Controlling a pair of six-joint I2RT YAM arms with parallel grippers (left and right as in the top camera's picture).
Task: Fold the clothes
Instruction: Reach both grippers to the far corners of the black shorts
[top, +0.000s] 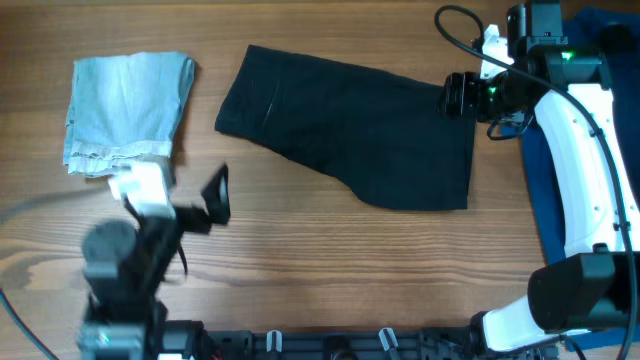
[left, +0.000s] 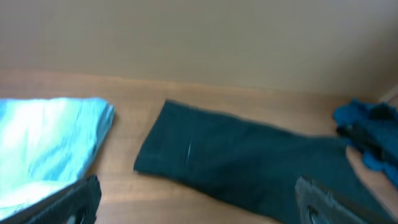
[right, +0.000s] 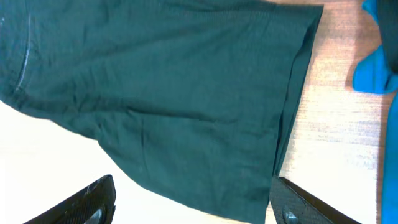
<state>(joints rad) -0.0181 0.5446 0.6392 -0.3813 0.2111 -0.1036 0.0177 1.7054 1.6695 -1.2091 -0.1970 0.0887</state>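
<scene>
The black shorts (top: 350, 125) lie flat in the middle of the wooden table, folded into one wide panel; they also show in the left wrist view (left: 249, 165) and the right wrist view (right: 174, 93). My right gripper (top: 458, 95) hovers over their right end, open and empty (right: 189, 205), its fingers either side of the hem corner. My left gripper (top: 190, 195) is open and empty (left: 199, 208), off the shorts' near-left corner, above bare wood. A folded pale-blue denim garment (top: 125, 110) lies at the far left (left: 43, 143).
A heap of blue clothes (top: 545, 190) lies along the right edge under the right arm, also seen in the right wrist view (right: 376, 62) and the left wrist view (left: 367, 134). A wall stands behind the table's far edge (left: 199, 37).
</scene>
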